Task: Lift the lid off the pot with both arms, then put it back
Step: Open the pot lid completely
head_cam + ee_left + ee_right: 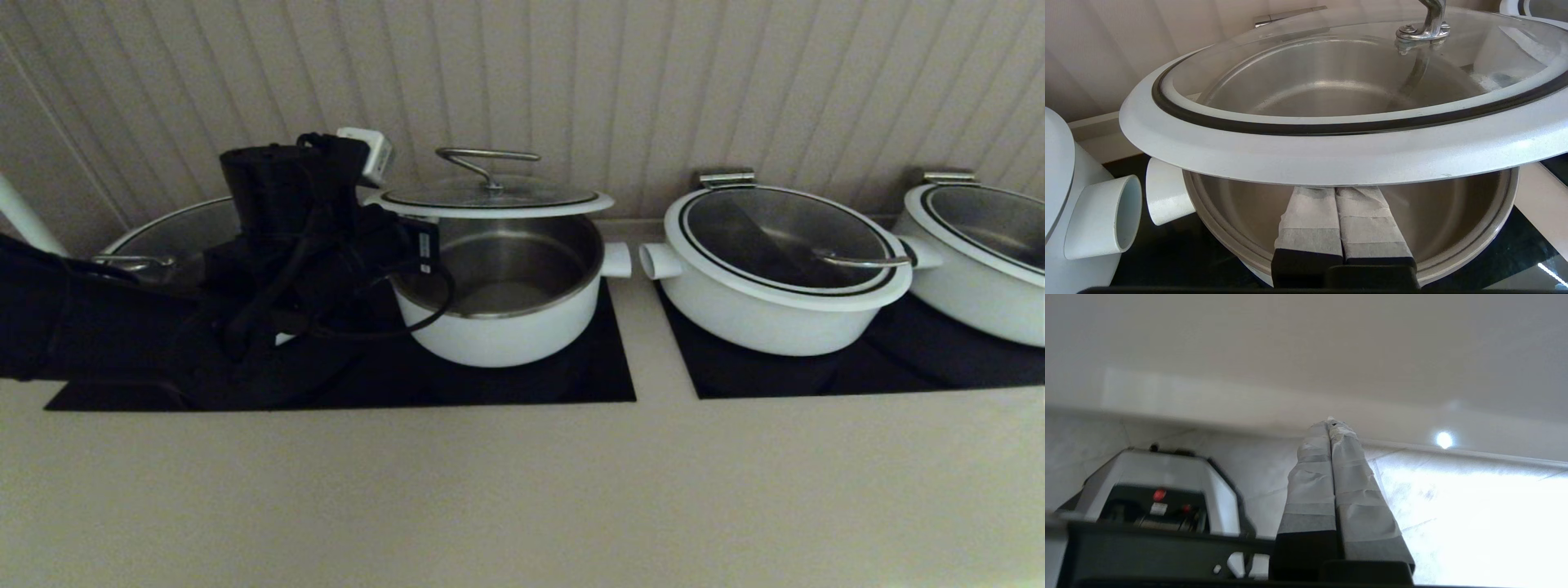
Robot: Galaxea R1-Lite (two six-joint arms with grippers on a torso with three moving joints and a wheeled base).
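The left gripper (1337, 192), jaws clenched under the rim, held the lid (490, 196) above the pot (506, 327) on a black hob (571, 376) set in a beige counter (522, 490). Ribbed wall panelling (620, 82) stood behind. The right gripper (1333, 428) was clenched on nothing, elsewhere.

4 white pots stand in a row: 1 deep pot (506, 327) and 3 wider pots (767, 306) (980, 278) (163, 241). 4 glass lids show (498, 196) (784, 237) (992, 220). 2 black cooktops (571, 376) (898, 359). 1 arm (277, 245) visible.
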